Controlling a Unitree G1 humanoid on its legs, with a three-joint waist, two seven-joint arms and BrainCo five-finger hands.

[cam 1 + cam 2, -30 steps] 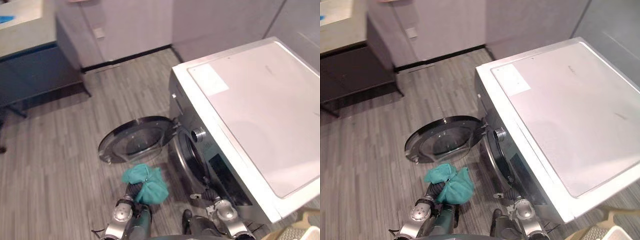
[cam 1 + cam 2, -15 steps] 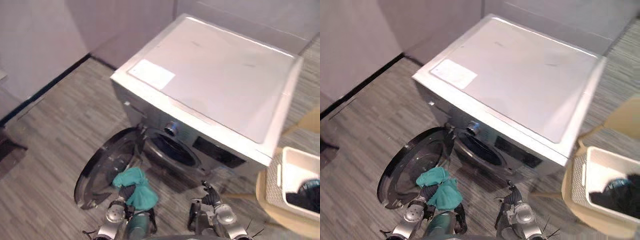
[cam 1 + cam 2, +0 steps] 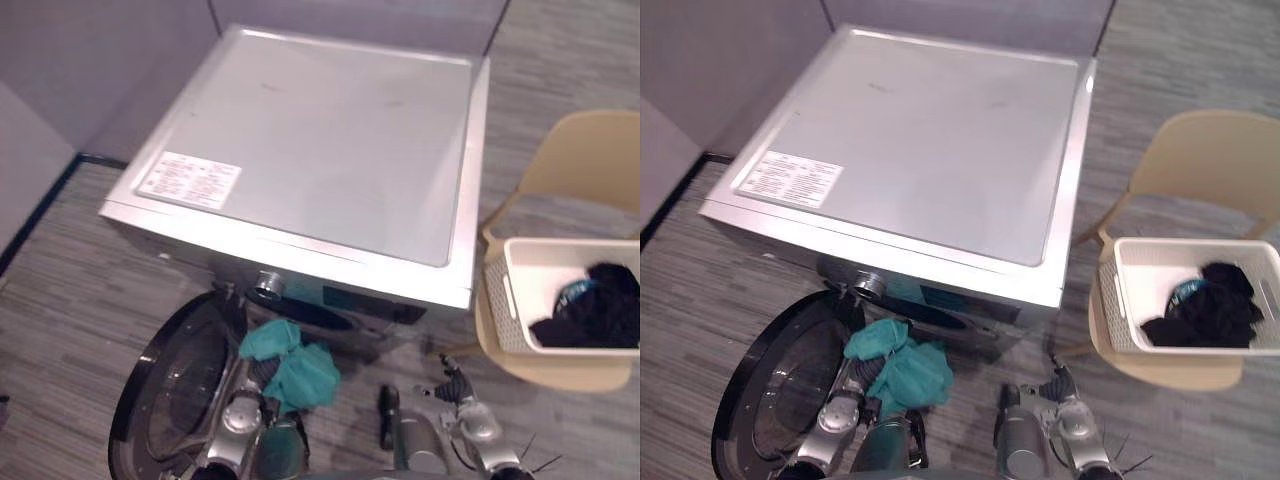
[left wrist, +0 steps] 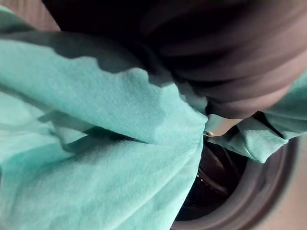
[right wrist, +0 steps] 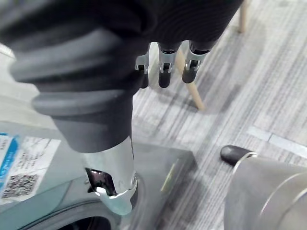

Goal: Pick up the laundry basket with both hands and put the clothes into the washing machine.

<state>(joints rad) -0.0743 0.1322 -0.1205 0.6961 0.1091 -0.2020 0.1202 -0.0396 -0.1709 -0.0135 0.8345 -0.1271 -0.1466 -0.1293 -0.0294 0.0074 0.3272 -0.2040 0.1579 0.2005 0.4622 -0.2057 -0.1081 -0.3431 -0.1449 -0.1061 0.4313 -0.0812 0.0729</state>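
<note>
A teal cloth (image 3: pixel 292 364) is bunched over my left hand (image 3: pixel 262 372), which is shut on it just in front of the washing machine (image 3: pixel 320 150). In the left wrist view the teal cloth (image 4: pixel 96 143) hides the fingers, and the dark drum opening (image 4: pixel 216 191) lies close behind it. The round door (image 3: pixel 170 390) hangs open to the left. A white laundry basket (image 3: pixel 1120 290) with dark clothes (image 3: pixel 1205 310) in it rests on a beige chair (image 3: pixel 1205 160) right of the machine. My right hand (image 3: pixel 1060 385) hangs low and open, its fingers (image 5: pixel 165 72) holding nothing.
The chair's wooden leg (image 5: pixel 192 91) and grey plank floor (image 3: pixel 60 290) lie around the machine. A grey wall (image 3: pixel 90 60) runs behind and to the left. The open door takes up the floor in front of the machine on the left.
The camera has swung right, bringing the chair and basket into view. My left hand still holds the teal cloth, now closer to the machine's opening.
</note>
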